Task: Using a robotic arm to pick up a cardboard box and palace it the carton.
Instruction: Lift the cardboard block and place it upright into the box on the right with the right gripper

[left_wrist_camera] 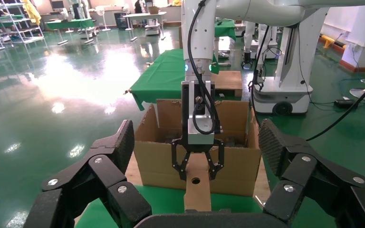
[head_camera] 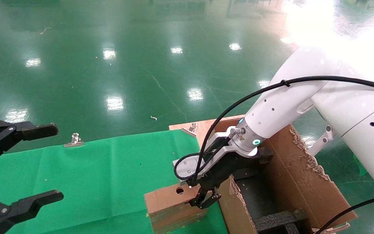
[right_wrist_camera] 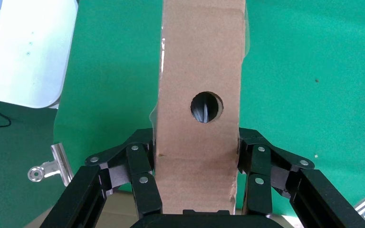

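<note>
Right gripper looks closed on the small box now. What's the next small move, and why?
Probably lift straight up a little. The right gripper has its fingers pressed against both sides of the cardboard box, which stands on edge on the green cloth right beside the carton. The carton's near wall rises next to the box, so it likely needs height before crossing. The left gripper is parked, open.

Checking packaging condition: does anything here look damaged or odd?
Yes. The carton has torn, ragged flap edges. The box, gripped by the right gripper, has one round hole. The left gripper hangs open, idle.
</note>
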Available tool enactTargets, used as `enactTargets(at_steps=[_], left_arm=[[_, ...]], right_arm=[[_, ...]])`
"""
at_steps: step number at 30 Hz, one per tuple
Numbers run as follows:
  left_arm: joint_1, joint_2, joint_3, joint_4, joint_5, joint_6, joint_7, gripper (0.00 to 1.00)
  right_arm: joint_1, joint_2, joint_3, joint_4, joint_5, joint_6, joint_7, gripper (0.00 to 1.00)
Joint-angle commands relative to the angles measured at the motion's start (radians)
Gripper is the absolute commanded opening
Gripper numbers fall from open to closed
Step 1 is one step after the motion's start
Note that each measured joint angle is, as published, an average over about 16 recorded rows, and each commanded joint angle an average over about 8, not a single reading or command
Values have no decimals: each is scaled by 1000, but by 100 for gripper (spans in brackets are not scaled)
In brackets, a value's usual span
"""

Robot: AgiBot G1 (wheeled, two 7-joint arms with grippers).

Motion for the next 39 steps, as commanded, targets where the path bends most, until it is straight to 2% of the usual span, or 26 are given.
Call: enactTargets(at_steps=[1,8,23,32,39], left_arm=[[0,0,0,0,0,0,0,100],[0,0,0,0,0,0,0,100],[0,0,0,0,0,0,0,100],[0,0,0,0,0,0,0,100],[0,0,0,0,0,0,0,100]], right_arm=[[-3,0,-1,1,0,0,1,0],[70,18,19,-65,36,-6,-3,0],[411,42,-33,-308,96,-31,-140,0],[479,66,-131,-374,144,-33,-183,0],[529,178,-210,-368,185,-38,-213,0]])
